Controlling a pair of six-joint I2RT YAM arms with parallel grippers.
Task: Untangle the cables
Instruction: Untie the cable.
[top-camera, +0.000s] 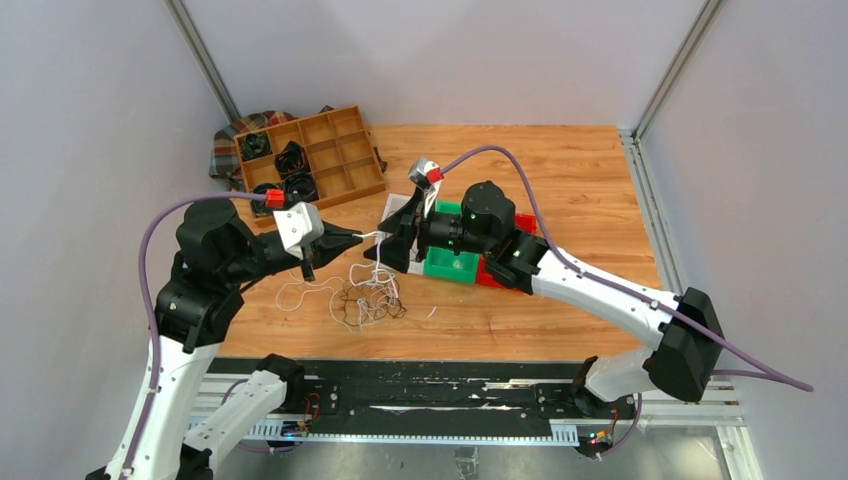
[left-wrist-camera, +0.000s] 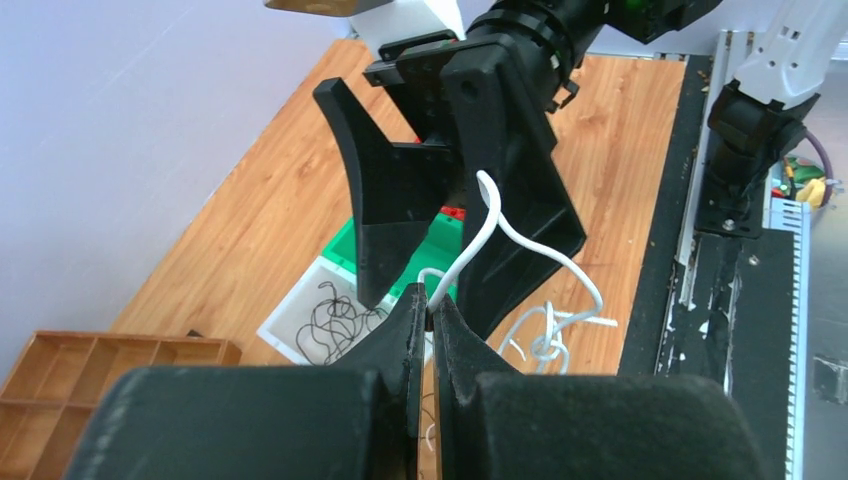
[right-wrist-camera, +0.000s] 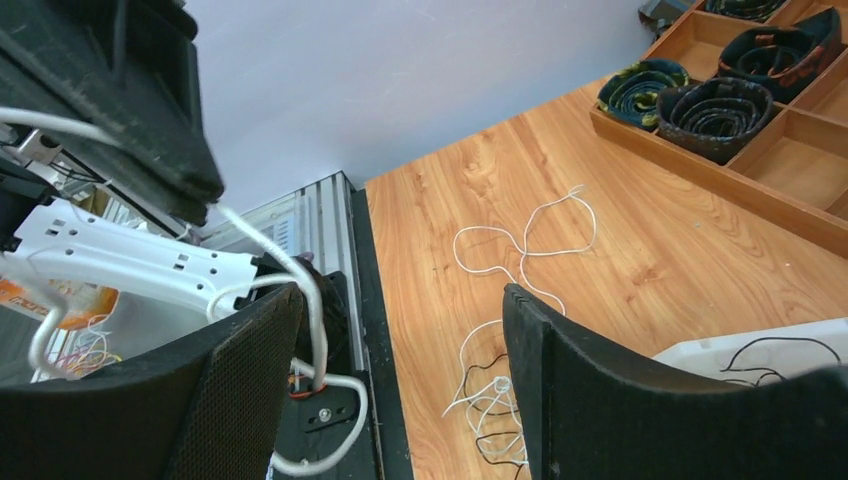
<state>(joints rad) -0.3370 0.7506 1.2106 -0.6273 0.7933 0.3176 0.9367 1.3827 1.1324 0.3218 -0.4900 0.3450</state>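
We hold one white cable (left-wrist-camera: 480, 235) clamped in the left hand (left-wrist-camera: 430, 315), raised above the tangled cables (top-camera: 365, 297) on the table (top-camera: 560, 170). The right hand (right-wrist-camera: 400, 300) stands spread beside it, apparently gripping nothing. Next, it must close further along and draw clear.

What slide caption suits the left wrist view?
Left gripper pinches a white cable in front of the right gripper's open fingers, above the wooden table.
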